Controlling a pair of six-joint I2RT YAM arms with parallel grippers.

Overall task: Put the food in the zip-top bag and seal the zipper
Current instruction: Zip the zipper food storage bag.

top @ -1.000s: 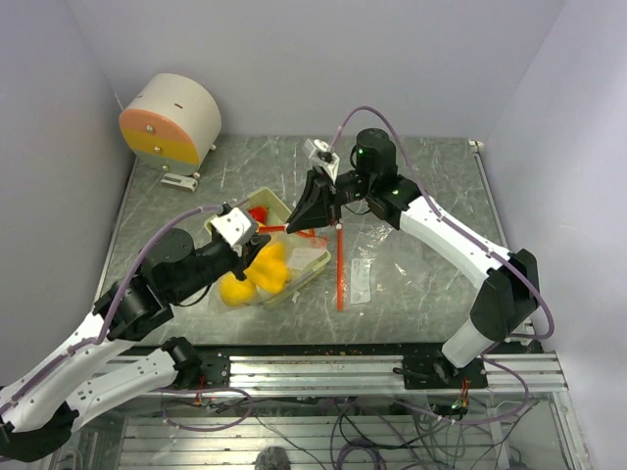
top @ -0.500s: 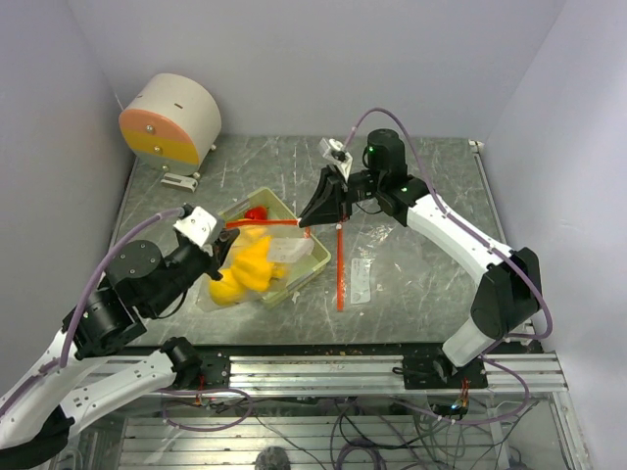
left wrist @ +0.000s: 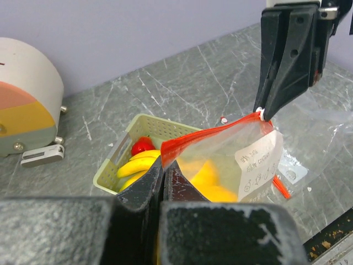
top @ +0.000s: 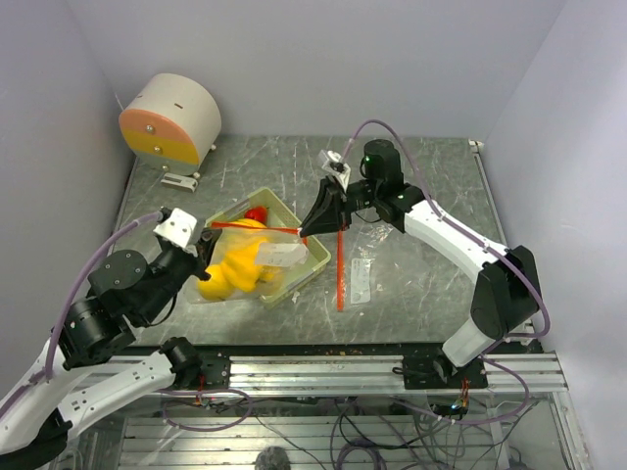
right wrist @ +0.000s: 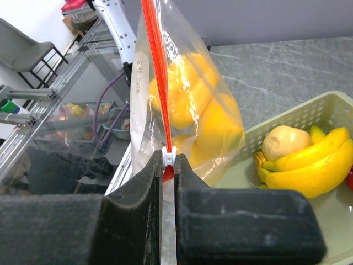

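Observation:
The clear zip-top bag (top: 257, 262) hangs over the pale green tray (top: 285, 205), with yellow food (top: 232, 275) inside it. Its red zipper (top: 257, 227) runs taut between both grippers. My left gripper (top: 209, 236) is shut on the zipper's left end (left wrist: 168, 150). My right gripper (top: 306, 231) is shut on the white slider (right wrist: 170, 157) at the other end. In the right wrist view the zipper (right wrist: 157, 72) rises above the jaws with the bagged yellow fruit (right wrist: 207, 118) behind. Bananas (right wrist: 309, 165), a pale fruit (right wrist: 281, 142) and a red piece (left wrist: 142, 146) lie in the tray (left wrist: 144, 123).
A second clear bag (top: 361, 279) with a red strip (top: 340, 271) lies flat on the table right of the tray. A round white, pink and orange device (top: 171, 118) stands at the back left. The table's metal front rail (top: 323, 364) runs below.
My left gripper has pulled back to the left with the zipper's end, drawing the zipper taut. The right gripper has shifted slightly right, and the bag with its yellow food has swung left.

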